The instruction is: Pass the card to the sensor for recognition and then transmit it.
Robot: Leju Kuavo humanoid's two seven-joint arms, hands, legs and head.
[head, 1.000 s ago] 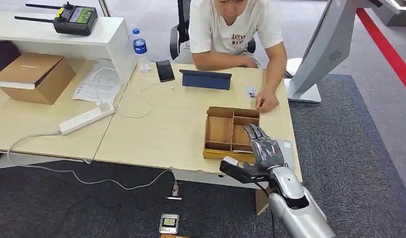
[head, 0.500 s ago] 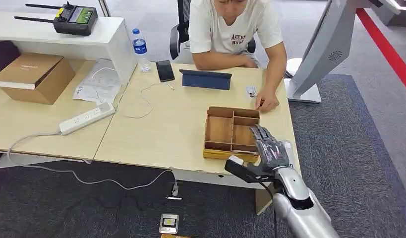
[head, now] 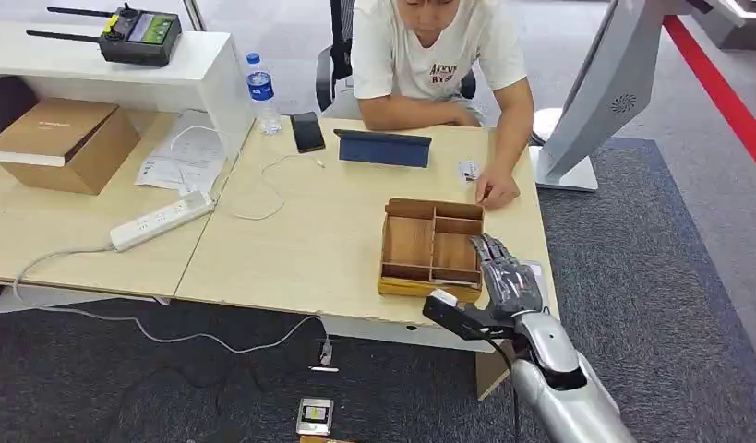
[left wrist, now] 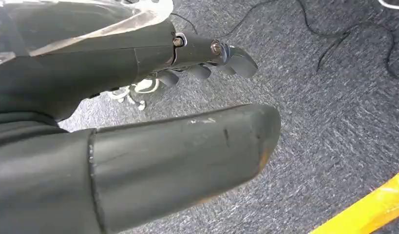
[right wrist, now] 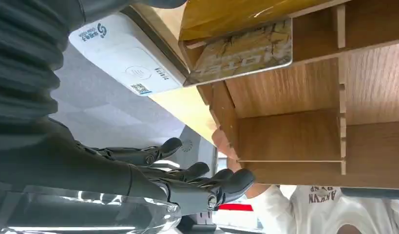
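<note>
- One card (right wrist: pixel 243 51) lies in a compartment of the wooden tray (head: pixel 409 242), at the tray's corner nearest the white sensor (right wrist: pixel 131 63) on the surface (head: pixel 300 249).
- The right hand (head: pixel 508 277) hovers above that corner and the sensor, fingers (right wrist: pixel 187 173) straight and spread, holding nothing.
- The left hand (left wrist: pixel 139 136) hangs over grey carpet, thumb out, fingers slightly bent, nothing in it.
- A person's hand (head: pixel 497 191) rests on the surface just beyond the tray.
</note>
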